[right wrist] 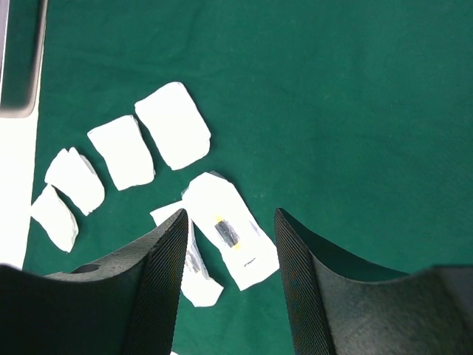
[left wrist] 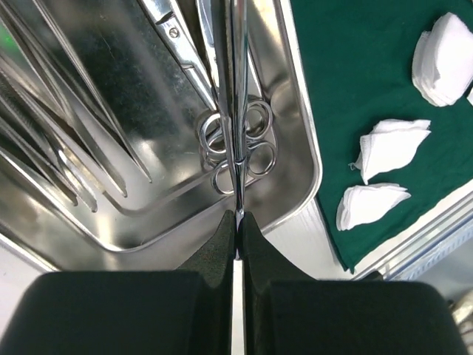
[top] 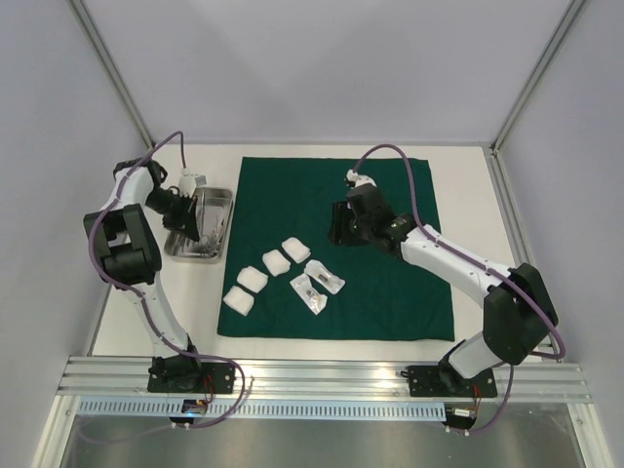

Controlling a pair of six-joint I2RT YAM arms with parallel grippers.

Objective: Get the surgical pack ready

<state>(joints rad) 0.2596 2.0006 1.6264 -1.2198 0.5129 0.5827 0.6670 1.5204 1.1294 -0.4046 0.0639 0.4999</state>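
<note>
Bright, even light; faint soft shadows; mirror glare on the steel tray [left wrist: 301, 140]; blown-out white table [right wrist: 13, 166].

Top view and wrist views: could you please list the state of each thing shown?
green cloth: spread flat.
steel tray: beside cloth, holding instruments.
left tool: shut on slim instrument over tray.
right tool: open, empty, above packets.
gauze squares: four, lying on cloth.

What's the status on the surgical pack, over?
Left gripper shut on a steel instrument over the steel tray. Right gripper open above the green cloth, empty. Gauze squares and packets lie on cloth.
</note>
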